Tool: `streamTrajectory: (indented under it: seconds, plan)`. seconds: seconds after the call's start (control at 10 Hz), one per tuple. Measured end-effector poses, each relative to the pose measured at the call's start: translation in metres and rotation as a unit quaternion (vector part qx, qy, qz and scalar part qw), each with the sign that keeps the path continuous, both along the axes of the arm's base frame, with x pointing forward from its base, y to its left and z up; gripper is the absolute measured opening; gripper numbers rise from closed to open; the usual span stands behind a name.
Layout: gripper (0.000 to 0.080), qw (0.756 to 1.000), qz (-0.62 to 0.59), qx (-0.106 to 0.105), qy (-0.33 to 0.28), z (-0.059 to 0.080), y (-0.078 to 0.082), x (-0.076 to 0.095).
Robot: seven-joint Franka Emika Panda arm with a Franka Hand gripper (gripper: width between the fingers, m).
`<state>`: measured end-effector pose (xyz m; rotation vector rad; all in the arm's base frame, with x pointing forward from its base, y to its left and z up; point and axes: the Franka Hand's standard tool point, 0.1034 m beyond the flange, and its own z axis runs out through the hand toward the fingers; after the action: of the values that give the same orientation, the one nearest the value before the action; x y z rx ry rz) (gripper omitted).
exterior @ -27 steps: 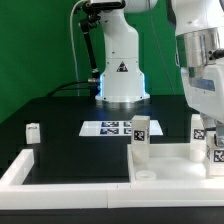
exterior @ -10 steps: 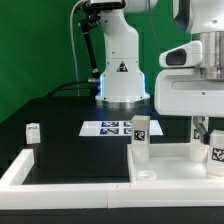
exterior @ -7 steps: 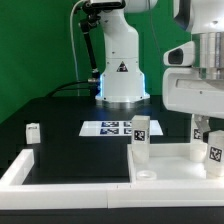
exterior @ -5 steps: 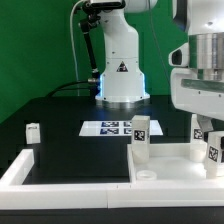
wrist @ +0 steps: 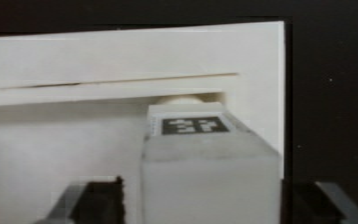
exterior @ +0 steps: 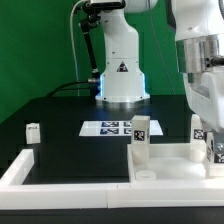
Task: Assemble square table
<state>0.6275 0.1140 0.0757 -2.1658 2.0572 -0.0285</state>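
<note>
The white square table top (exterior: 172,166) lies at the exterior view's lower right, and its rim (wrist: 140,60) fills the wrist view. A white tagged leg (wrist: 202,150) stands upright in the top's corner socket, partly hidden behind the hand (exterior: 217,152). My gripper (wrist: 211,198) straddles this leg, open, with a gap on each side between the fingers (wrist: 99,202) and the leg. Two more legs (exterior: 141,131) (exterior: 198,128) stand upright on the top. Another leg (exterior: 33,132) lies alone on the black table at the exterior view's left.
The marker board (exterior: 108,127) lies flat in the middle of the black table. Long white border rails (exterior: 60,175) run along the front and the left. The arm's white base (exterior: 121,70) stands at the back before a green backdrop.
The wrist has turned about the leg over the last second. The jaws have spread away from the leg, which stays upright in its corner.
</note>
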Motion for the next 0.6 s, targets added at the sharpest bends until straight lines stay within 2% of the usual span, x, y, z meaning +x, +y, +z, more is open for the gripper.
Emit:
streamTrajectory:
  seconds: [0.1,0.2,0.3,0.6]
  plan:
    - [0.0576,0.996,0.084,-0.019,-0.01,0.0024,0.0065,0.0022]
    - [0.0576,0.983,0.179,-0.033,-0.027,0.0028,0.0102,0.0047]
    - [0.0634,0.972,0.228,-0.038,-0.031,0.002,0.0116,0.0037]
    - [0.0648,0.949,0.309,-0.052,-0.037,0.0016,0.0085,0.0041]
